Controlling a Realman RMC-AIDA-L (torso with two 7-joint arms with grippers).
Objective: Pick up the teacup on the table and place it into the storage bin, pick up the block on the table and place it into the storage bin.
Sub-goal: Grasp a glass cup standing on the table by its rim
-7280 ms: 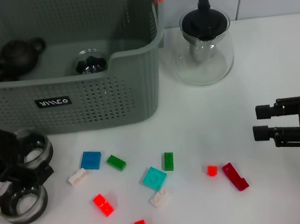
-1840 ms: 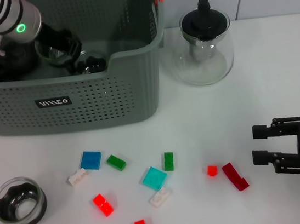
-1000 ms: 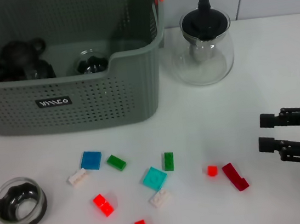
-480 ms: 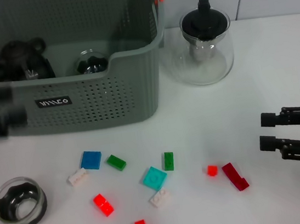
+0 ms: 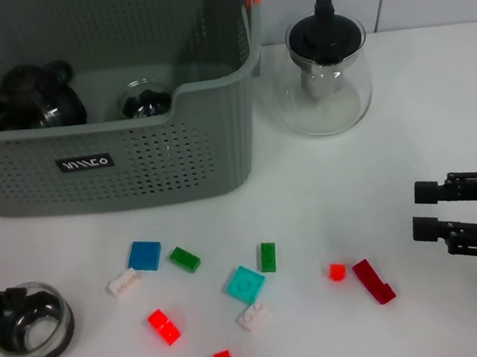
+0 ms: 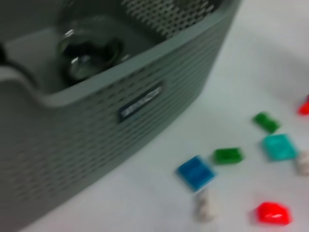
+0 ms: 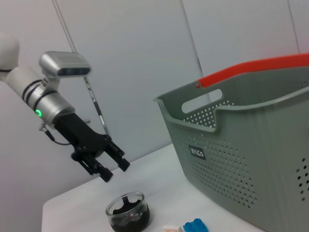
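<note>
Left pincer, jaws apart, hangs above the teacup for a descending grasp; right pincer, jaws apart, waits idle.

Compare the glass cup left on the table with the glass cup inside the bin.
The glass cup on the table sits at the near left edge, in the open, with the left gripper above it, jaws open. The glass cup in the bin sits on the floor of the storage bin, behind its front wall, beside a dark teapot. Both are small, clear and upright, with a dark insert inside.
</note>
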